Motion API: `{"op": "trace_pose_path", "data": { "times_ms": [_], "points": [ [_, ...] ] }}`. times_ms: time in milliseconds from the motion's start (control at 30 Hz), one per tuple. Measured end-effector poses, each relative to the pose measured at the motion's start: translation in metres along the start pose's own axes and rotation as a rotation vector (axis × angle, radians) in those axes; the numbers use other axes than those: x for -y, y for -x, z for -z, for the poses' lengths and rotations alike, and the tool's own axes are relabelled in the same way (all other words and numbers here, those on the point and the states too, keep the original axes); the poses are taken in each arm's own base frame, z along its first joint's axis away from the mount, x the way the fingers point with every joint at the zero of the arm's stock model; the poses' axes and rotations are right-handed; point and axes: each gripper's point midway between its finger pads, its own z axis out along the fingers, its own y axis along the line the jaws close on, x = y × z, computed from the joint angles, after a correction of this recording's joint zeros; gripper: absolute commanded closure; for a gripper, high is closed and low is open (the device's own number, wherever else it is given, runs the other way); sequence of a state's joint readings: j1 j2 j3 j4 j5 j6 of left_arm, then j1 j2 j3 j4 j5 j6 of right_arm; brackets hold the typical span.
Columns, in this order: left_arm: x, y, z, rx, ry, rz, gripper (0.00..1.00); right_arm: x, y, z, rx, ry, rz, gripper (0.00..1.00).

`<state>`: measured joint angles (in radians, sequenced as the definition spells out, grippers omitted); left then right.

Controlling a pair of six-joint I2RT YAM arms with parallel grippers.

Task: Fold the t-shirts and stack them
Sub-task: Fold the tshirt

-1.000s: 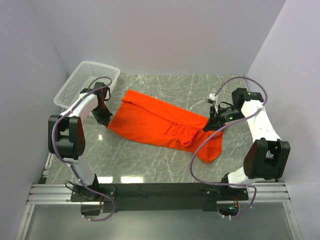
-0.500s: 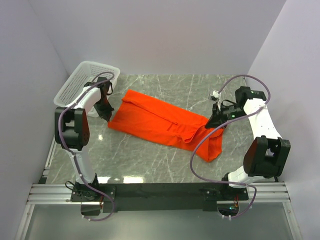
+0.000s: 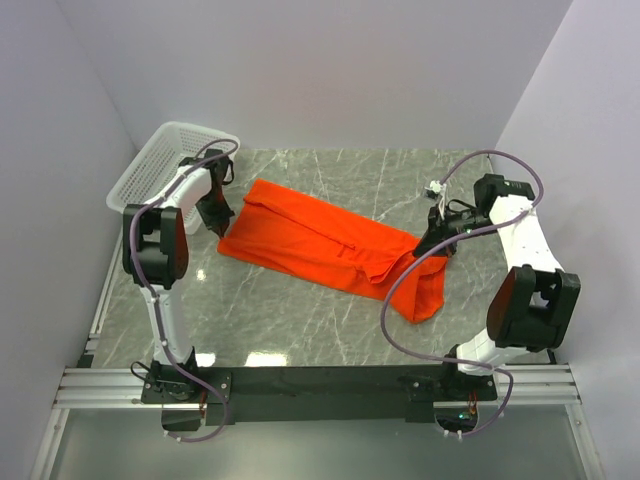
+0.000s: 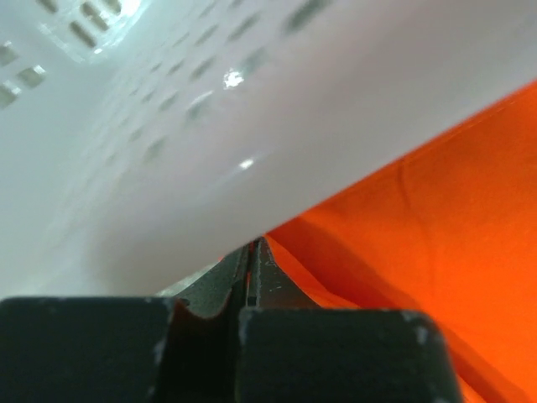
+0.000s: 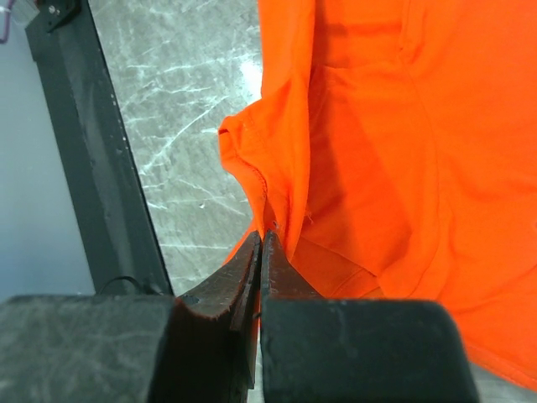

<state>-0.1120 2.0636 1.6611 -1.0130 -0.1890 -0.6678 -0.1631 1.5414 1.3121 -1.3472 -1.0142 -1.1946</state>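
One orange-red shirt (image 3: 320, 245) on the grey marbled desk (image 3: 300, 320), drawn out in a long band, slantwise from far left to near right. Left end flat, with a straight edge. Right end bunched and creased, trailing toward the near edge of the desk.

Left arm (image 3: 182, 195) reaching down to the shirt's left corner, just beside the white mesh basket (image 3: 145, 170) at the desk's far-left corner. Left jaws pressed together, tips meeting. From the left wrist: orange cloth hard against the right-hand jaw, basket wall blurred and close above. Cannot tell whether cloth sits between the jaws or only beside them.

Right arm (image 3: 520, 235) bent in over the shirt's right end. Right jaws closed, pinching the hem at a puckered fold. From the right wrist: seam running straight into the tips, cloth gathered in ridges beyond them, broad orange panel to the right. Bare marbled desk to the left of the fold, then the black rail (image 5: 92, 168) along the desk's edge.
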Motion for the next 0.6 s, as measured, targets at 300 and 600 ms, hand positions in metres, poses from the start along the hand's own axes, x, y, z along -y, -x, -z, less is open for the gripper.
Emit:
{"op": "trace_pose_path", "data": {
  "times_ms": [300,600],
  "points": [
    [0.018,0.011,0.004,0.039,-0.006,-0.036,0.99,0.014,-0.004,-0.004,-0.016,0.015,-0.048,1.0],
    [0.029,0.019,0.003,0.065,-0.002,-0.059,0.99,0.018,-0.01,-0.004,-0.05,-0.009,-0.124,1.0]
  ]
}}
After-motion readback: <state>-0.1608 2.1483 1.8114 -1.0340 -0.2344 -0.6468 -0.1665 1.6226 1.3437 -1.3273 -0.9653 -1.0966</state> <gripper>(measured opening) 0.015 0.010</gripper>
